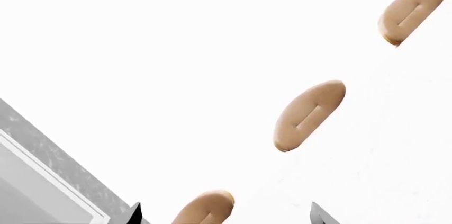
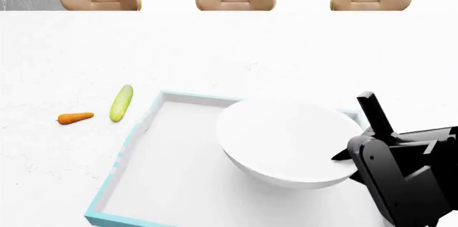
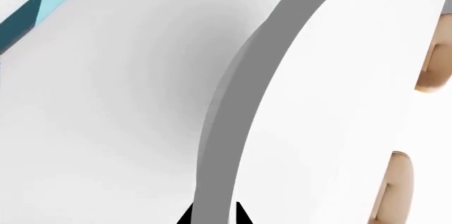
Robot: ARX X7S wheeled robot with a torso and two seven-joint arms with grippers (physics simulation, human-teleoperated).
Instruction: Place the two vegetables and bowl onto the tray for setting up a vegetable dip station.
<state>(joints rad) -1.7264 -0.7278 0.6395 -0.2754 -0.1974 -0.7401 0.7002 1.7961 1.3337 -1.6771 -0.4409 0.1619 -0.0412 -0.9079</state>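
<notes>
Counting one carrot (image 2: 74, 118), one cucumber (image 2: 121, 103), one bowl (image 2: 286, 141)

Illumination is bright, flat and even across all three views. The white table (image 2: 236, 50) is overexposed to near-uniform white; surface texture registers only as faint speckle. Shadows are soft and weak: a pale grey gradient lies inside the tray (image 2: 179, 184) beneath the bowl (image 2: 290, 141), and the bowl's underside shades to light grey. No hard-edged shadows or specular glare appear. In the right wrist view the bowl rim (image 3: 233, 128) renders as a mid-grey band, its inner wall showing a smooth diffuse falloff. Edges are crisp throughout; no motion blur, defocus or visible lens distortion occurs at the frame borders.
</notes>
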